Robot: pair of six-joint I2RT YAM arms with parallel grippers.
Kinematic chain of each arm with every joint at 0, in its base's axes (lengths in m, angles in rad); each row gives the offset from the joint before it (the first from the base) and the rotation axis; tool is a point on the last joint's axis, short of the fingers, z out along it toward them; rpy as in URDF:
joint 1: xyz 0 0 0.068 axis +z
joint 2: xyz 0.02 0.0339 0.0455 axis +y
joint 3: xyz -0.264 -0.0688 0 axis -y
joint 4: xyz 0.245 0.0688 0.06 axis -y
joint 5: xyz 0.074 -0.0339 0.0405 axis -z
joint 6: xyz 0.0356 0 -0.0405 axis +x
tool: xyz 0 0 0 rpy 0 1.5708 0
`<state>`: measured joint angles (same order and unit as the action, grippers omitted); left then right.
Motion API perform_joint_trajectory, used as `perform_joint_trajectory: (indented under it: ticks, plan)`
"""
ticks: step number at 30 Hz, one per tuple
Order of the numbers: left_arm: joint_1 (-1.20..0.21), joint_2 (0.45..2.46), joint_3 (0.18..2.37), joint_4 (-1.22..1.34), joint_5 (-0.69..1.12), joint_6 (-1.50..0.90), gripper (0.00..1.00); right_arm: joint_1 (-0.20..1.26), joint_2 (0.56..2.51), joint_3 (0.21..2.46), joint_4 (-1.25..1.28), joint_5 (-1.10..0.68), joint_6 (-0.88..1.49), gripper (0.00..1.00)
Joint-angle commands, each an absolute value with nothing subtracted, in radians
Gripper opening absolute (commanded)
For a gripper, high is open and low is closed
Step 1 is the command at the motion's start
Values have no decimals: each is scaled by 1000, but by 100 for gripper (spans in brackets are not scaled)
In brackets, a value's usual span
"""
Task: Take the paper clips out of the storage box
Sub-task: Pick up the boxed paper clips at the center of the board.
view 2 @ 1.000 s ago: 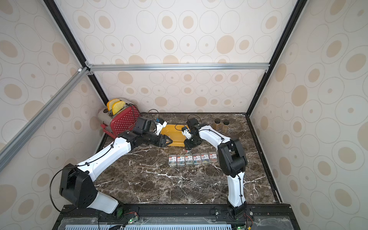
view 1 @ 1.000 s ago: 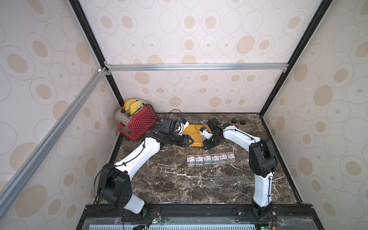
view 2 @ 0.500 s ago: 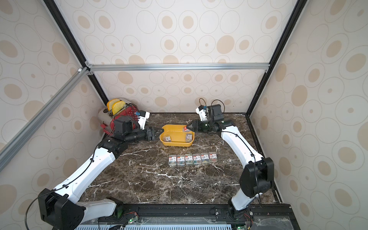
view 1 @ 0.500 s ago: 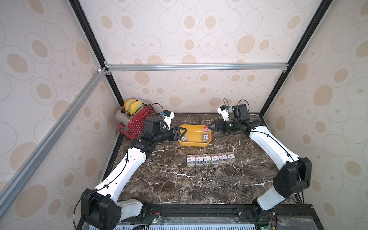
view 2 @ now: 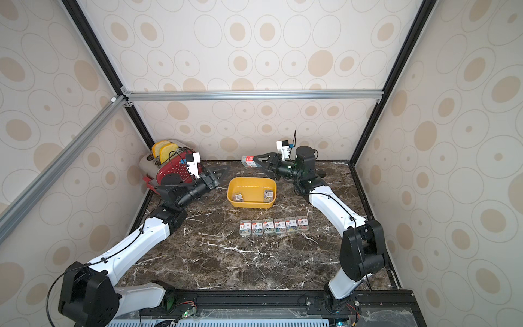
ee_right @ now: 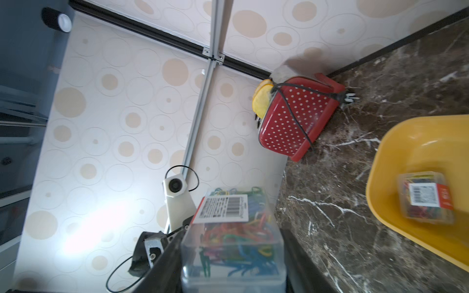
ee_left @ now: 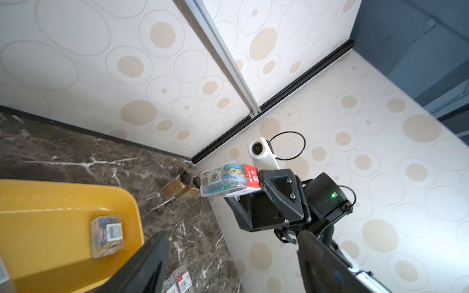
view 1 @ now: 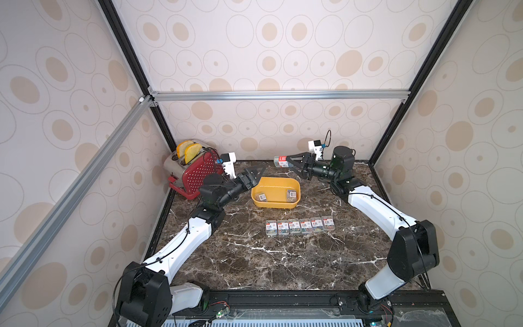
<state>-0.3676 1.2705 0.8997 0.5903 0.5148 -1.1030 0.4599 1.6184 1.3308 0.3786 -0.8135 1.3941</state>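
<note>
Right tool (view 1: 288, 163) pinches one clip box (view 1: 279, 160) by its end, held in the air beyond the far edge of the storage box (view 1: 276, 179). Left tool (view 1: 254, 177) is spread and empty, left of it. Two clip boxes (view 1: 261, 196) lie inside the storage box. A row of six (view 1: 300, 226) lies nearer on the tabletop (view 1: 254, 269). Risk: the short end grip may let the held box pivot and drop during a fast swing.

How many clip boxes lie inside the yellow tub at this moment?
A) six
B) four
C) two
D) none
C: in a top view, one clip box lies near one end of the yellow tub and a second near the other end; nothing else is in it.
</note>
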Motion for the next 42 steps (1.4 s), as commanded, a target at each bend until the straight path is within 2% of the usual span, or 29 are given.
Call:
perform_joint_trajectory:
  ticks: [1, 7, 14, 29, 34, 42]
  plan:
    - [-383, 1304, 929, 771, 473, -1257, 84, 482, 1634, 1361, 560, -805, 1523, 16]
    - [-406, 1355, 957, 833, 421, -1381, 86, 513, 1641, 1396, 540, -794, 1493, 15]
    - [-431, 1374, 989, 821, 388, -1416, 89, 532, 1655, 1414, 517, -801, 1459, 14]
    - [-445, 1420, 1010, 826, 428, -1356, 81, 534, 1655, 1400, 511, -820, 1471, 10]
    - [-445, 1431, 1009, 853, 444, -1367, 69, 534, 1656, 1391, 538, -851, 1487, 8]
    - [-445, 1424, 1021, 896, 454, -1361, 74, 544, 1641, 1369, 520, -900, 1489, 6]
